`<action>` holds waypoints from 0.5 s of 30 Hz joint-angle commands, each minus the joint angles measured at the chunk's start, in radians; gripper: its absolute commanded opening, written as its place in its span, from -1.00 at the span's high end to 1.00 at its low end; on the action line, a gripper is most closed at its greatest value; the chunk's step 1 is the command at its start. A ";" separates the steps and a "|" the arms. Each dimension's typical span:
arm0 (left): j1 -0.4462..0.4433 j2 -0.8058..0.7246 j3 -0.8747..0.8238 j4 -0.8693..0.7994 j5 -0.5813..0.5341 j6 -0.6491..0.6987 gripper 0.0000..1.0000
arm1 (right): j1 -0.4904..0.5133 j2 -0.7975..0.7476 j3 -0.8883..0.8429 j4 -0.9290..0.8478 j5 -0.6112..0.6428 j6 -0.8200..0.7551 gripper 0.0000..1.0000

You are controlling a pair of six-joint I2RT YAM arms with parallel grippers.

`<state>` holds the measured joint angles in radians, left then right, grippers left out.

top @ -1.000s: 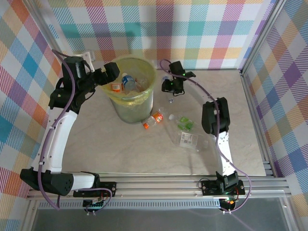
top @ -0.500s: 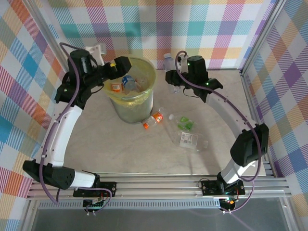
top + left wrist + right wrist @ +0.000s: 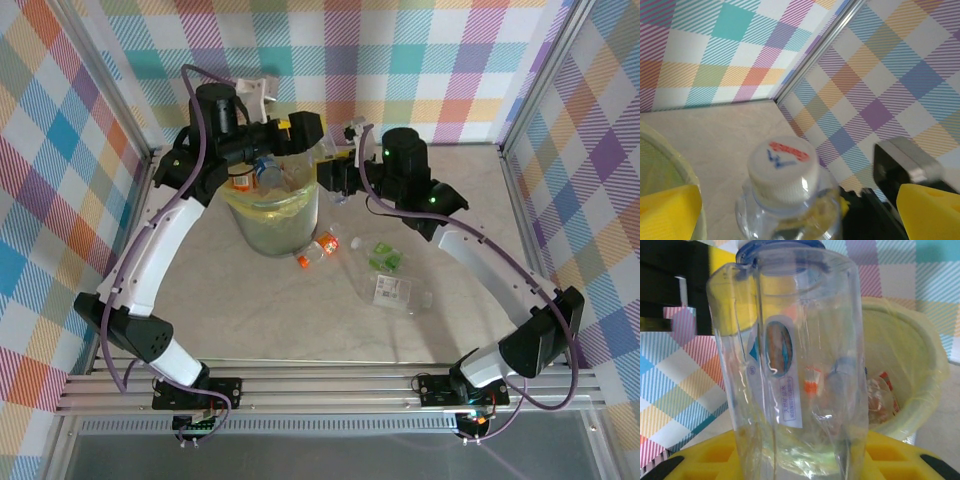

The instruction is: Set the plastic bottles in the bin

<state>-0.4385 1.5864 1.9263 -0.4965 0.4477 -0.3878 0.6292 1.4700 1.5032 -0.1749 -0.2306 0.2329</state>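
Items on view: one bin [image 3: 262, 228] and six plastic bottles counted — three on the table [image 3: 230, 310] (orange-capped bottle [image 3: 318, 248], green-labelled bottle [image 3: 383, 258], white-labelled bottle [image 3: 398, 291]), one held bottle [image 3: 790, 365], at least two visible inside the bin (orange-labelled bottle [image 3: 240, 179], blue bottle [image 3: 265, 170]) — further contents indistinct.

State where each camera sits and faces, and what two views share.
Top external: fixed above and behind the bases, looking down on the tall round yellow-lined bin, both arms, left hand and right hand.
Left wrist: on the left arm, facing the checked wall corner; its yellow fingers flank a clear white-capped plastic bottle.
Right wrist: on the right arm, facing the bin past that gripped bottle; yellow fingers below.
Shared: both wrist views show that bottle.
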 commanded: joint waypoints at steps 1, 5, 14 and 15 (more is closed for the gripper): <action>-0.011 0.023 0.039 -0.043 0.004 0.025 -0.95 | 0.023 -0.020 -0.006 0.058 -0.021 -0.039 0.47; -0.014 0.020 0.022 -0.037 0.008 0.022 -0.71 | 0.033 -0.016 -0.003 0.078 -0.007 -0.037 0.46; -0.017 -0.005 -0.004 -0.039 -0.043 0.047 0.13 | 0.039 0.025 0.039 0.110 -0.035 -0.009 0.31; -0.017 -0.006 0.001 -0.044 -0.051 0.055 0.21 | 0.041 0.028 0.045 0.102 -0.038 -0.008 0.24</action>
<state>-0.4503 1.6081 1.9316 -0.5194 0.4316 -0.3691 0.6617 1.4895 1.5047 -0.1341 -0.2405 0.2245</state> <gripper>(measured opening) 0.448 0.405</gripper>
